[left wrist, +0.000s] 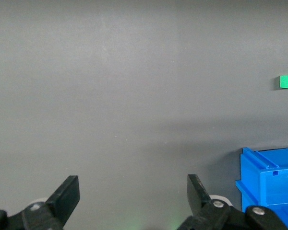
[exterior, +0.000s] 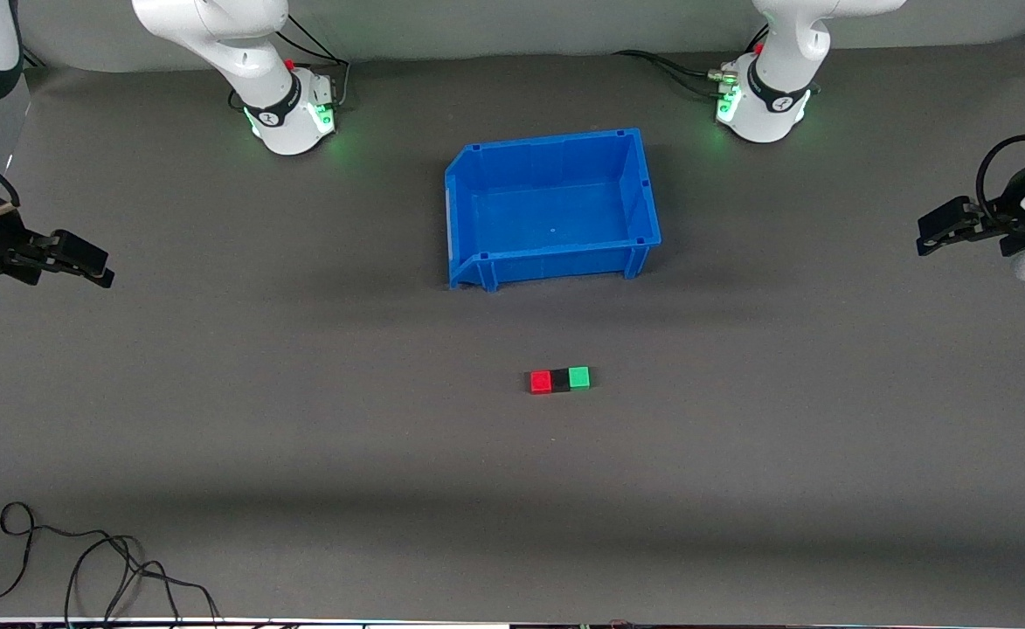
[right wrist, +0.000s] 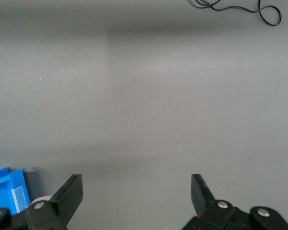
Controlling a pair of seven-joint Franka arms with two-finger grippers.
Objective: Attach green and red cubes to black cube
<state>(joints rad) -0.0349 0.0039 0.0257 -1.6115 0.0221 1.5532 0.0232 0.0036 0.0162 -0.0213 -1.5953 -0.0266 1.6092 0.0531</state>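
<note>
Red cube (exterior: 541, 382), black cube (exterior: 560, 380) and green cube (exterior: 578, 376) are already lined up touching in one row on the tabletop (exterior: 302, 437), nearer the front camera than the blue bin (exterior: 551, 210). The row's long axis runs between the two arms' ends, green toward the left arm. Both hands are parked wide open and empty: left hand (exterior: 936, 234) at its end, right hand (exterior: 84, 262) at the other, each well apart from the row. Looks pretty much done.
</note>
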